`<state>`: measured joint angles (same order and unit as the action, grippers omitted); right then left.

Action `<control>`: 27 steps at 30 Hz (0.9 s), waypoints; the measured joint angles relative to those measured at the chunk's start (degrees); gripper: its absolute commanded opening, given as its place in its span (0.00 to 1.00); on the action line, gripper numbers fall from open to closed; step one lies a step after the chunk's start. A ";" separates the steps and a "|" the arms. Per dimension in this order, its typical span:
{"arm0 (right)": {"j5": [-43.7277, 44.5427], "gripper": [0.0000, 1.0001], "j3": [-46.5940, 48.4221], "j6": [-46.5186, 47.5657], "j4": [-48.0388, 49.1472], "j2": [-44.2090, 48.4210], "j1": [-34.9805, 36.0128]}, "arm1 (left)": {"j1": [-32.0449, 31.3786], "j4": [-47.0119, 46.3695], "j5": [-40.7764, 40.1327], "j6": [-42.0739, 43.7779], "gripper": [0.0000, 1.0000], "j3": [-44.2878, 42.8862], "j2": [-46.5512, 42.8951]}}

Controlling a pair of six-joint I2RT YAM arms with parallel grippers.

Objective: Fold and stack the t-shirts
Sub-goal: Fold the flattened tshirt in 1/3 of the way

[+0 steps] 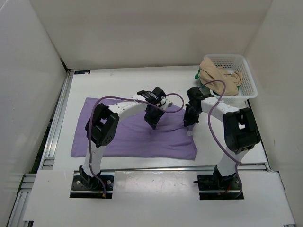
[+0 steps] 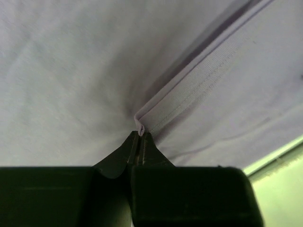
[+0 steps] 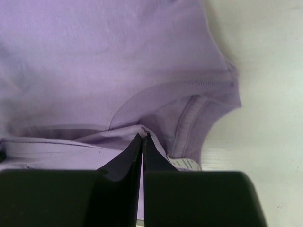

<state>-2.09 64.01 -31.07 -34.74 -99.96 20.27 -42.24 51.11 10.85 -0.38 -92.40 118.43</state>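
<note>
The lavender t-shirt (image 1: 123,137) lies spread on the table, folded lengthwise. My left gripper (image 1: 153,124) is shut on its hemmed edge (image 2: 189,90) well inside the shirt's outline, right of its middle. My right gripper (image 1: 189,127) is shut on a fold of the shirt by the neckline (image 3: 156,94) at its right end; a white label (image 3: 184,163) shows beside the fingers. The tan t-shirt (image 1: 218,80) lies bunched in the basket, and a bit of the green t-shirt (image 1: 198,74) peeks out at the basket's left side.
A white mesh basket (image 1: 248,78) stands at the far right corner. White walls enclose the table on the left, the back and the right. Purple cables loop over both arms.
</note>
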 measured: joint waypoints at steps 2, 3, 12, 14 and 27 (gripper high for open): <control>0.07 0.00 0.74 -0.11 -0.20 -0.92 -0.02 | 0.15 -0.59 -0.85 0.00 0.10 0.02 0.39; 0.11 0.00 0.98 -0.24 -0.37 -1.11 -0.09 | 0.15 -0.90 -1.31 -0.02 0.10 0.11 0.44; 0.17 0.23 3.67 -1.44 -1.64 -2.43 -0.70 | 0.17 -2.43 -5.66 0.00 0.10 0.20 0.44; 0.20 0.25 4.55 -1.49 -1.60 -2.51 -0.76 | 0.17 -2.54 -6.84 0.00 0.10 0.22 0.44; 0.92 0.71 4.44 -0.81 -2.64 5.38 -0.76 | 0.11 -3.17 -13.29 0.33 0.70 2.29 0.42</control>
<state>-1.17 68.45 -31.88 -37.39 -94.59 19.51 -42.13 47.94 -2.44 -0.05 -90.11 118.85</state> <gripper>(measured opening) 0.601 0.562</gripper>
